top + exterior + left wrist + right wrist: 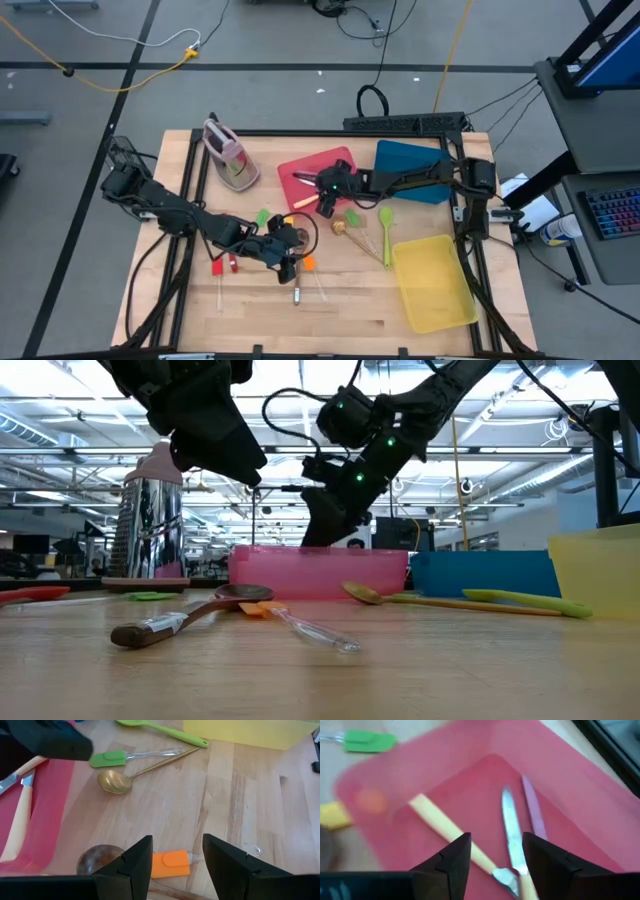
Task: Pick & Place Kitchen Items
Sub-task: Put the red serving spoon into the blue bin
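- We see two cream-handled knives (442, 827) lying in the red tray (580, 815), near the worktop's far edge at its middle; the right wrist view shows them crossing near their blades, each long axis running slantwise over the tray floor.
- The right gripper (492, 857) hovers just above those knives, its fingers (451, 860) spread apart and empty; the high view shows the arm over the tray, hiding only part of the knives.
- The left gripper (172, 865) hangs over the middle of the worktop, fingers (227, 862) parted and gripping nothing. Below it the left wrist view shows an orange-headed spatula (170, 864) with a clear handle, and beside it the bowl of a brown spoon (97, 858).
- That same view shows a gold spoon (114, 781), its handle pointing toward the yellow tray (250, 732), a green-headed spatula (107, 758) just beside it, and a green spoon (160, 727) beyond.
- The low and high views show the brown spoon (175, 622) lying flat with its handle end toward the near edge, and the clear handle lying to the right of it.
- In the high view, the yellow tray (432, 282) sits at the near right corner and the blue tray (410, 168) at the far right; we see no utensils in either.
- Red-headed pieces (222, 266) lie left of centre, and the pink-handled metal grater is near the far left corner.
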